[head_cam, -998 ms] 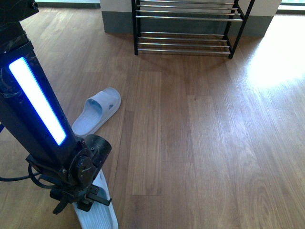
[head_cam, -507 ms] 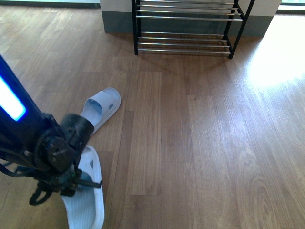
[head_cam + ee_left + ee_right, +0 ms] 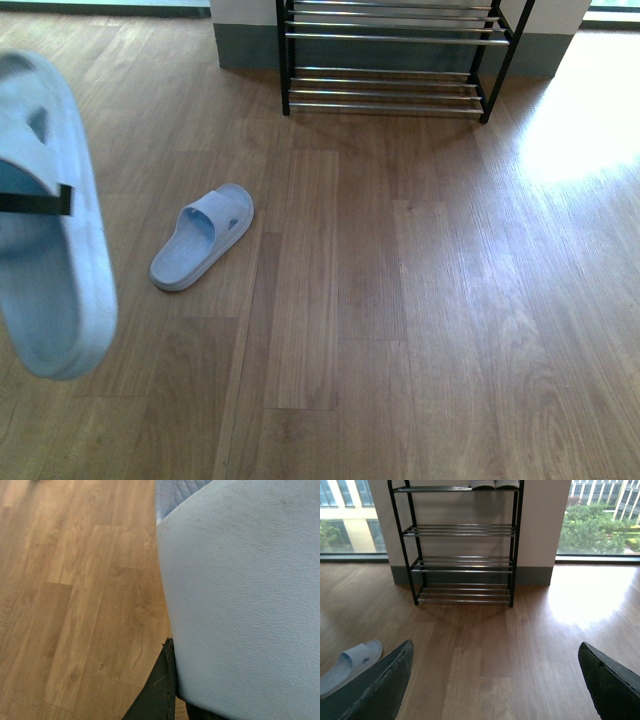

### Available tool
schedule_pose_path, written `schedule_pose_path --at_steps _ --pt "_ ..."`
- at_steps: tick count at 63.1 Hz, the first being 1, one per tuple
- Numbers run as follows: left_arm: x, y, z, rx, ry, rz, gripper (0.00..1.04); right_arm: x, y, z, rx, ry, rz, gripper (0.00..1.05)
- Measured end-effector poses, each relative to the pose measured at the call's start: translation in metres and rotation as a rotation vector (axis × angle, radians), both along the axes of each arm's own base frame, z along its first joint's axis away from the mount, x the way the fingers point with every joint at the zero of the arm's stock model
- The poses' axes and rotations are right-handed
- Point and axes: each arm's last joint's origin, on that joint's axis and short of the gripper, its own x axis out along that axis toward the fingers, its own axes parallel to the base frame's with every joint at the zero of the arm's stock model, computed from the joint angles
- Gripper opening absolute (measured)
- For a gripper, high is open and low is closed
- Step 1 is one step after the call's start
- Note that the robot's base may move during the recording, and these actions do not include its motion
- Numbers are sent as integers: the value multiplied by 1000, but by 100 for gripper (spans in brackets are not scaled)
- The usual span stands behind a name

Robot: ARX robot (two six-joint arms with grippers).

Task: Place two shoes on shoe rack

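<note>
Fingers of left gripper clamp a raised pale blue rubber slide; matching slide lies on brown wooden floor; right gripper gapes wide.

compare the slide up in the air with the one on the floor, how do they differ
The lifted slide hangs nearly on end, clear of the floor; the floor slide lies flat, sole down. A black finger crosses the lifted slide's strap; nothing touches the floor slide. The lifted slide looms close to the front camera; the floor slide sits farther off. Both are pale blue.
</note>
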Motion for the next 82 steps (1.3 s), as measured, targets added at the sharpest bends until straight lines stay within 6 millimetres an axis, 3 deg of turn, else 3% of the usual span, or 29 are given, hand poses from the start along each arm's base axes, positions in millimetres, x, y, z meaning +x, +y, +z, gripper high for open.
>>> schedule_pose_path --at_steps 17,26,30,82 --pt "-82 16 73 89 -239 81 2 0 0 0 0 0 0 95" --pt "-130 25 88 154 -372 156 2 0 0 0 0 0 0 95" --pt "-139 27 91 137 -417 158 2 0 0 0 0 0 0 95" --pt "-142 28 91 132 -429 158 2 0 0 0 0 0 -3 95"
